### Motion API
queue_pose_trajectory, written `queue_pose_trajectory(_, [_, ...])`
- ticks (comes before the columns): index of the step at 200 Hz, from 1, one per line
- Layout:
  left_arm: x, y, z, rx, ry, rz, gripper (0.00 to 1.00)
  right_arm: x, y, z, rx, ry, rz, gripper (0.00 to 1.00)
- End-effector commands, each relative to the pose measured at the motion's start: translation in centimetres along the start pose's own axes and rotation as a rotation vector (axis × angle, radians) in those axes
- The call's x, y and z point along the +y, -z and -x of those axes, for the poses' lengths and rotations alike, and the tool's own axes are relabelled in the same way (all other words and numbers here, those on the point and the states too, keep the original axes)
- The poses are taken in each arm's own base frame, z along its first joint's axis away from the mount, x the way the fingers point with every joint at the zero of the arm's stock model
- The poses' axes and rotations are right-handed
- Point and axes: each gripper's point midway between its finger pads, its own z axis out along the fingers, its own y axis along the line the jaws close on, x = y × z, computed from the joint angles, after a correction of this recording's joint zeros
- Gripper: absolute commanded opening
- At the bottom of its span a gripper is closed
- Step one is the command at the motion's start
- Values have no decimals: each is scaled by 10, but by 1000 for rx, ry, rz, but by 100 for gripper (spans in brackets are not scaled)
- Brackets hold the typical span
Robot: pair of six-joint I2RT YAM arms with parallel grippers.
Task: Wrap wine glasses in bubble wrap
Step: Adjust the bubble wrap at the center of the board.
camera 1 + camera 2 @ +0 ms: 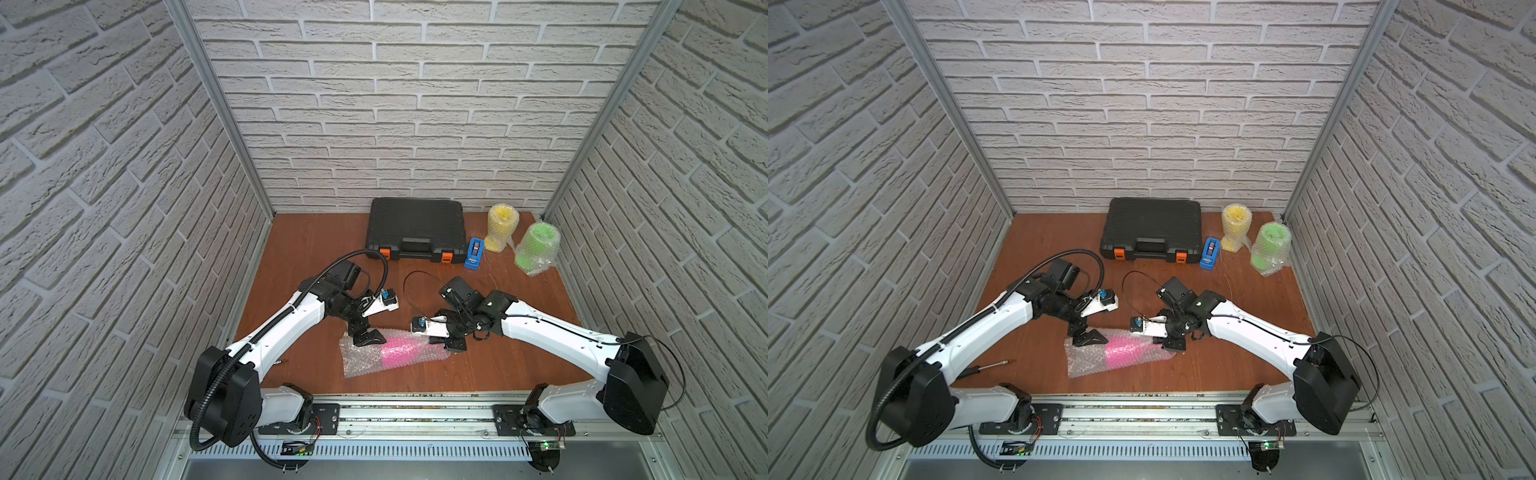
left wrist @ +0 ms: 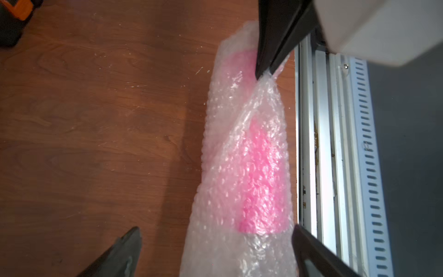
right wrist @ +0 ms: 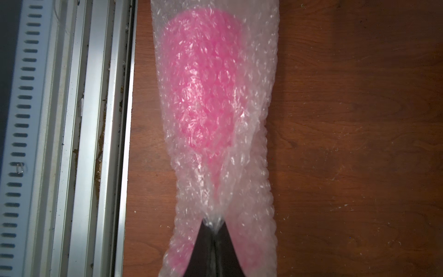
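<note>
near the front edge of the desk (image 1: 316, 257) the pink goblet (image 1: 401, 351) lies on its side, rolled in bubble wrap (image 1: 361, 363). the left tool (image 1: 371, 337) straddles the roll's loose end, jaws wide apart, gripping nothing. the right tool (image 3: 212, 227) is clamped on the wrap at the stem end. at the back right sit the yellow goblet (image 1: 503, 226) and green goblet (image 1: 536, 249), each wrapped, beside a blue tape dispenser (image 1: 474, 252) and a black case (image 1: 417, 232).

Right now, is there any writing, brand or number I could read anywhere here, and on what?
None can be read.
The black case shows no lettering.
Any marking on the blue tape dispenser is too small to tell.
The bubble wrap looks unprinted.
</note>
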Motion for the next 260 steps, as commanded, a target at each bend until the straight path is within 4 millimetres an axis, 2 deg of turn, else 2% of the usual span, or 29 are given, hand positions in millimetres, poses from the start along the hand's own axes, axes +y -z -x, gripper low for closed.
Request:
queue_pose_trajectory(1, [-23, -12, -13, 25, -18, -116, 95, -5, 7, 8, -57, -20, 5, 3])
queue_pose_trajectory(32, [-32, -27, -32, 114, 30, -189, 90, -9, 7, 8, -72, -54, 22, 3])
queue_pose_trajectory(60, [-22, -35, -49, 223, 8, -140, 79, -10, 5, 5, -59, -71, 30, 3])
queue_pose_trajectory(95, [-7, -31, -47, 233, -35, -47, 54, -10, 4, 6, -62, -88, 49, 3])
queue_pose_trajectory(131, [-7, -27, -46, 233, -49, -27, 18, -11, 6, 8, -76, -93, 41, 3])
queue_pose_trajectory(148, [-6, -23, -49, 255, -53, -6, 13, -13, 9, 9, -89, -95, 21, 3])
queue_pose_trajectory(157, [-7, -21, -50, 262, -60, -2, 9, -15, 12, 10, -97, -102, 0, 9])
queue_pose_trajectory(170, [-7, -17, -51, 272, -72, 21, 6, -18, 20, 14, -125, -116, -23, 29])
queue_pose_trajectory(181, [-6, -13, -53, 282, -83, 42, 6, -20, 31, 20, -170, -136, -51, 41])
queue_pose_trajectory(186, [-6, -12, -53, 284, -90, 54, 6, -24, 37, 22, -195, -147, -77, 47])
queue_pose_trajectory(193, [-6, -10, -55, 295, -96, 67, 6, -32, 46, 24, -234, -191, -126, 49])
queue_pose_trajectory(209, [-3, -5, -61, 323, -110, 100, 6, -55, 67, 25, -330, -294, -240, 51])
queue_pose_trajectory(220, [-2, -3, -63, 339, -116, 119, 6, -77, 83, 19, -387, -408, -332, 51])
queue_pose_trajectory(242, [-2, -1, -67, 357, -117, 130, 6, -125, 110, -9, -485, -738, -492, 49])
queue_pose_trajectory(260, [-2, -1, -67, 357, -115, 131, 6, -160, 125, -47, -519, -1062, -612, 45])
